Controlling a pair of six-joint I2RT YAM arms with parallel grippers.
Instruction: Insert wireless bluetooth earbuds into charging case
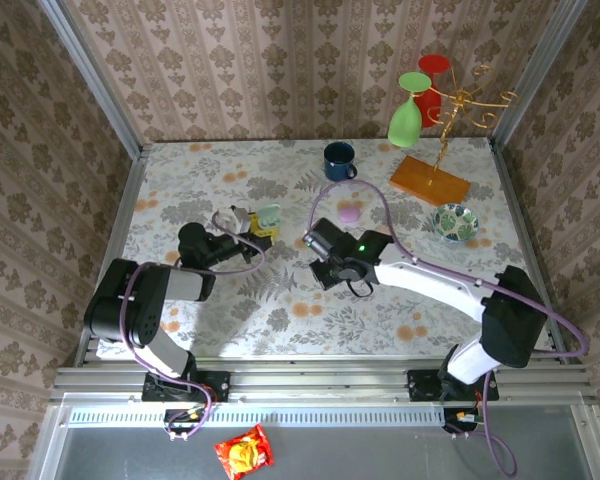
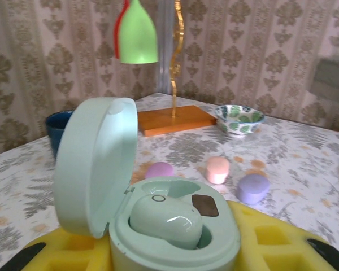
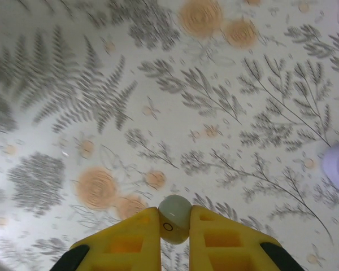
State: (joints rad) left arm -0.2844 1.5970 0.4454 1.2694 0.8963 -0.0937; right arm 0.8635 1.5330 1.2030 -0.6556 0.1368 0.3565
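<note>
Mint-green charging case [image 2: 214,248] sits clamped between the yellow fingers [image 2: 271,240] of the left gripper [image 2: 175,259]. Its lid is hinged up at 9 o'clock, and one pale green earbud [image 2: 166,220] is seated in its well. I read the right gripper [image 3: 175,237] as closed to a narrow gap, pinching a second earbud [image 3: 174,212] at its tips over the floral tablecloth [image 3: 158,113]. Seen from overhead, the case lies at 10 o'clock of the right gripper, near but apart. Three pastel pebbles [image 2: 217,168] rest on the table at 1 o'clock beyond the case.
</note>
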